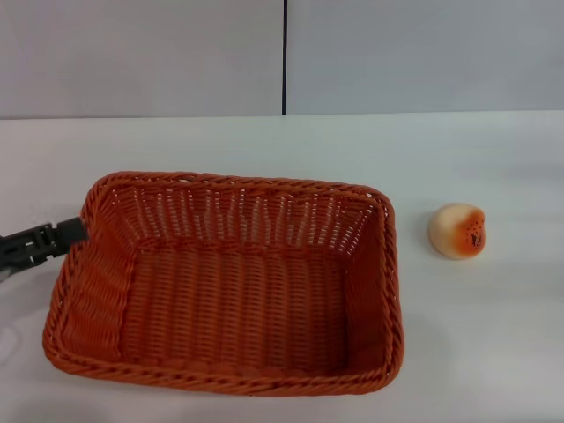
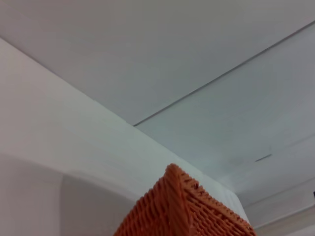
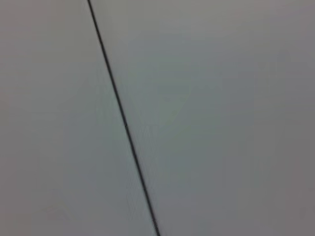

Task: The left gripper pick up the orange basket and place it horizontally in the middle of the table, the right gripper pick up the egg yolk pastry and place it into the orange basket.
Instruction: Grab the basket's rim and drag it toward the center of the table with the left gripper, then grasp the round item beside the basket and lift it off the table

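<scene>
At far left of the head view, left pincer (image 1: 75,231) reaching in low over the white tabletop (image 1: 264,145), black tip right against the outer left wall of the orange basket (image 1: 229,282), near its upper left corner; whether clenched on the weave or merely touching, cannot tell, though the tip is visible at the braided rim. Basket itself lying flat on the tabletop, open side up, long sides running left to right, slightly skewed, filling the middle and lower part of the view, nothing inside. In the left wrist view, only one woven corner of the orange basket (image 2: 184,209) poking up close to the lens, with the pale tabletop (image 2: 49,147) and grey wall panels behind; own fingers not shown there. To the right of the basket, apart from its right rim, egg yolk pastry (image 1: 457,231) sitting alone on the tabletop, cream-coloured, its orange-brown speckled patch turned toward the right and front. Behind everything, grey wall (image 1: 423,53) split by a thin dark vertical seam (image 1: 284,57) above the basket's middle. Right pincer nowhere in the head view; right wrist view filled by plain grey wall (image 3: 221,118) crossed by a slanting dark seam (image 3: 123,118), no fingers visible, so its state not shown.
</scene>
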Tool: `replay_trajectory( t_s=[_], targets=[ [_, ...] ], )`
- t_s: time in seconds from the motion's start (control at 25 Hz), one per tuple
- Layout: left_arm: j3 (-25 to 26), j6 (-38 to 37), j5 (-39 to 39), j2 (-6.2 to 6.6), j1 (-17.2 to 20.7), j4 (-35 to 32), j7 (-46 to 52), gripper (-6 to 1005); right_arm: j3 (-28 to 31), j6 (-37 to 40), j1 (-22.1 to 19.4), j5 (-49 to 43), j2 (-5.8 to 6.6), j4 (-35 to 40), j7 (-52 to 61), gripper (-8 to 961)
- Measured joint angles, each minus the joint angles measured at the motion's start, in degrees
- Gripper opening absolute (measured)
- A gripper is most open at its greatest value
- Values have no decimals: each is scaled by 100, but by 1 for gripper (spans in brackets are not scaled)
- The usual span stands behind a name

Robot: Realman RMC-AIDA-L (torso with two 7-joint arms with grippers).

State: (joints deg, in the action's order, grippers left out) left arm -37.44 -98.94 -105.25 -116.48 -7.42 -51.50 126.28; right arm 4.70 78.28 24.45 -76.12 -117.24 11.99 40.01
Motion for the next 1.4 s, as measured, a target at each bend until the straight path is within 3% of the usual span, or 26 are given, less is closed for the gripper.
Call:
replay_trajectory(
  t_s=[0.2,0.28,0.44,0.48,0.52,0.56,0.6,0.64,0.68,0.76,0.84,0.92,0.96,1.0,1.04,1.16,1.28,1.4],
  targets=[
    [314,144,-27,66,-51,0,0,659,-366,-53,72,0,68,31,77,656],
    [474,250,-45,133,-60,0,-2,659,-593,-145,92,0,123,69,259,657],
    [474,250,-45,133,-60,0,-2,659,-1296,-386,112,1,303,265,1063,656],
    [474,250,-45,133,-60,0,-2,659,-1583,-422,111,-3,370,348,1356,656],
    [1047,490,-1,243,-77,114,-288,659,-1991,-469,104,-67,467,485,1832,656],
    [1047,490,-1,243,-77,114,-288,659,-2304,-495,107,-144,555,613,2176,656],
    [1599,470,205,111,-172,269,-945,659,-2633,-528,121,-358,666,762,2698,656],
    [1599,470,205,111,-172,269,-945,659,-3154,-544,211,-952,906,1065,3741,656],
    [1599,470,205,111,-172,269,-945,660,-3154,-544,211,-952,906,1065,3741,656],
    [1967,243,1077,-166,-318,678,-2772,660,-3480,-423,376,-1735,1109,1387,4752,657],
    [1955,134,1339,-171,-358,903,-3205,660,-3584,180,713,-2995,1269,1913,5879,657],
    [1955,134,1339,-171,-358,903,-3205,660,-3586,490,842,-3357,1299,2060,6152,657],
    [1951,-213,1845,-168,-506,1682,-4513,660,-3588,788,976,-3692,1324,2175,6407,655],
    [1958,-323,1942,-175,-558,1943,-5027,660,-3593,1039,1120,-4001,1348,2263,6592,652],
    [1959,-388,1996,-180,-591,2109,-5365,660,-3601,1521,1431,-4659,1377,2422,6943,650],
    [1962,-525,2047,-177,-651,2494,-6072,660,-3618,1834,1689,-5226,1366,2592,7140,642],
    [1956,-685,2050,-185,-674,2793,-6828,657,-3834,2096,1906,-5701,1244,2893,7315,635],
    [1944,-763,2052,-192,-676,3139,-7556,654,-4507,2099,1943,-5949,1029,3363,7575,627]
  ],
)
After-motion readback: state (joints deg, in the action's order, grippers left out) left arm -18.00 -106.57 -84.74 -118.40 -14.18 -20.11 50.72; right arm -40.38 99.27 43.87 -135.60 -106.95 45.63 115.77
